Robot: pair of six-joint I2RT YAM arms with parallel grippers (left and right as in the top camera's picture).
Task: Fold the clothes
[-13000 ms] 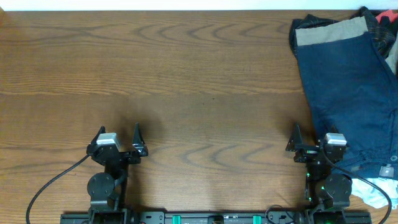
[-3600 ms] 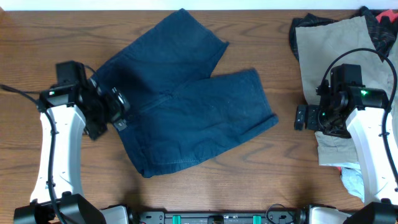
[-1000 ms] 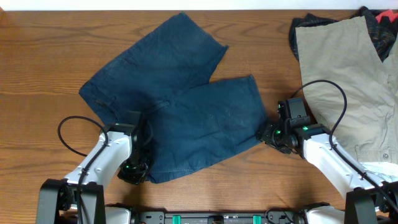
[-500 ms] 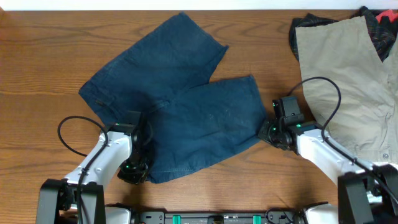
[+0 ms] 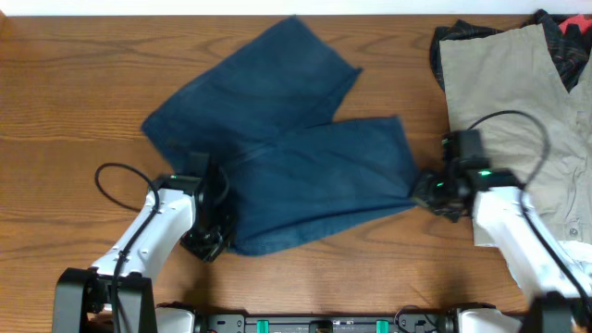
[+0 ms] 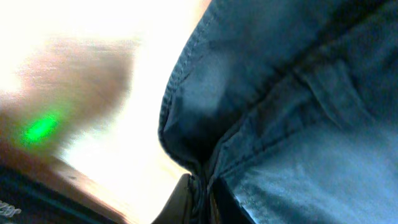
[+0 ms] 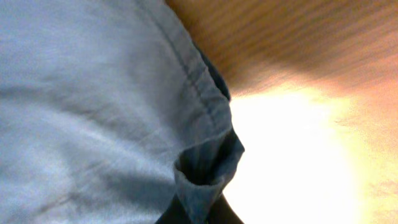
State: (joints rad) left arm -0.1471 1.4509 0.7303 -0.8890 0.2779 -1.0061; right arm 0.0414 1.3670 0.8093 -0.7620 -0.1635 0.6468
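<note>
Dark blue shorts (image 5: pixel 296 157) lie spread across the middle of the wooden table (image 5: pixel 65 83), one leg pointing to the far edge and the other to the right. My left gripper (image 5: pixel 213 237) is shut on the near-left waistband corner, and the left wrist view shows a pinched fold of blue cloth (image 6: pixel 292 118) running into the left gripper (image 6: pixel 202 200). At the right leg's hem corner my right gripper (image 5: pixel 425 191) is shut on the cloth. The right wrist view shows the stitched hem (image 7: pixel 205 106) bunched into the right gripper (image 7: pixel 200 210).
A khaki garment (image 5: pixel 504 88) lies at the right side of the table, just beyond my right arm. Dark red-and-black cloth (image 5: pixel 566 35) sits in the far right corner. Bare wood stretches to the left of the shorts.
Both grippers have closed on the shorts. The shorts have shifted to the right and the near edge is now drawn straight between the two grippers.
</note>
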